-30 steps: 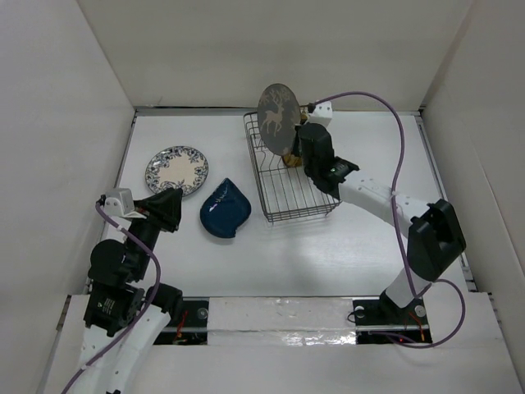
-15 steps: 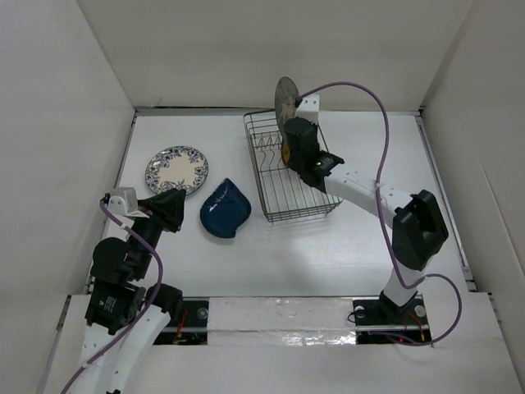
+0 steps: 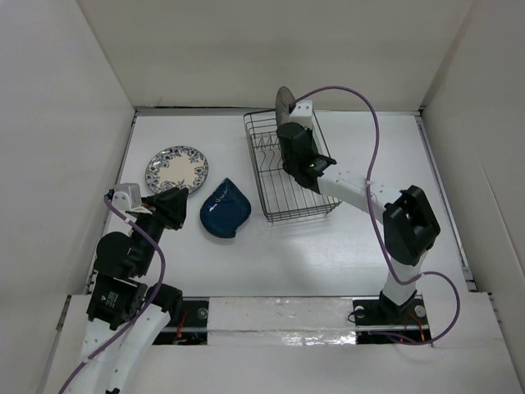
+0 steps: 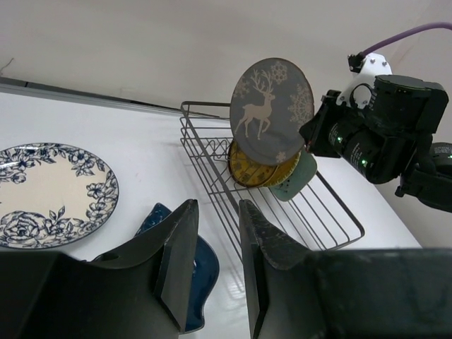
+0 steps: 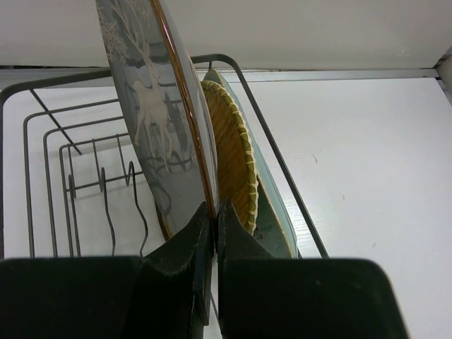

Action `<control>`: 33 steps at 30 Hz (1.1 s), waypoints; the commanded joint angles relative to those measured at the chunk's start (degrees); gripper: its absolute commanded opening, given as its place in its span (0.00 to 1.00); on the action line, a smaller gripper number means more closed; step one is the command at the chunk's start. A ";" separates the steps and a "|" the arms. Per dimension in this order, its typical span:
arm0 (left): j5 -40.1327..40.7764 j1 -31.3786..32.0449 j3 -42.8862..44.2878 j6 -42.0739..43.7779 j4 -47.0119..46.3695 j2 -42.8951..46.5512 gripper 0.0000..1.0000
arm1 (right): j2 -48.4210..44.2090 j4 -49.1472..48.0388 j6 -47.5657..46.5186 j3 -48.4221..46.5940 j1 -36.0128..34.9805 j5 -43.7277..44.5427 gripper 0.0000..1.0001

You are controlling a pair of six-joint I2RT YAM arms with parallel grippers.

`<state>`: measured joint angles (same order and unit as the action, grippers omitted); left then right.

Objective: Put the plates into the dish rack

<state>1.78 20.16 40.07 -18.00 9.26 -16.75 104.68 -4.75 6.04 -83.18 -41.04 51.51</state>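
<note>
"What sort of room is this?"

"A white box, really. Plain white walls point(image 3: 271, 49) stand on three sides of a white table point(image 3: 344, 254), which has a glossy strip along the near edge where the two arms are bolted down."

"What's the biggest thing on the table?"

"The dish rack point(image 3: 287, 197) point(image 4: 311, 219) point(image 5: 85, 162). It's dark wire and sits right of the middle towards the back wall, with its long side running away from the arms."

"Are any plates in it?"

"A mustard-yellow plate point(image 4: 254, 169) point(image 5: 229, 159) and a pale green plate point(image 4: 296, 180) point(image 5: 272, 212) lean on edge at the far end, close against each other. The grey deer plate point(image 3: 284, 103) point(image 4: 272, 109) point(image 5: 152, 106) stands upright just to the left of them and rises well above the wire. I can't tell whether its lower edge rests on the rack."

"Is something holding it?"

"Yes, the right gripper point(image 3: 289, 138) point(image 5: 214, 212) is clamped tight on its lower rim, one finger on each face."

"And the rest of the plates?"

"They lie flat on the left of the table, outside the rack. The blue-floral plate point(image 3: 176, 170) point(image 4: 46, 194) is farther back, and the dark blue teardrop dish point(image 3: 227, 209) point(image 4: 206, 265) is just beside it, nearer the arms."

"What about the other arm?"

"The left gripper point(image 3: 175, 205) point(image 4: 215, 212) hangs just left of the teardrop dish. Its fingers are parted with nothing between them."
</note>
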 commanded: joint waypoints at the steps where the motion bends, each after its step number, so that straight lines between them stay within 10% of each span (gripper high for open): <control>1: 0.85 0.23 -0.26 0.60 -1.96 -1.44 0.27 | -1.76 -9.22 2.38 -2.61 -0.98 2.21 0.00; 18: 6.48 0.23 1.58 -1.16 4.01 -19.36 0.40 | 2.63 -8.17 10.30 1.00 -1.50 -4.13 0.02; 25: 6.66 -0.64 1.94 -2.30 5.51 -29.37 0.46 | -2.72 -7.91 13.55 3.02 -1.50 -13.24 0.69; 33: 4.54 -2.06 1.59 -3.53 6.12 -40.97 0.38 | -18.27 -12.12 13.91 14.08 -3.44 -24.78 0.86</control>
<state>6.87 18.33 40.16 -20.23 15.31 -55.72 93.08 -10.02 18.94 -71.68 -42.96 32.21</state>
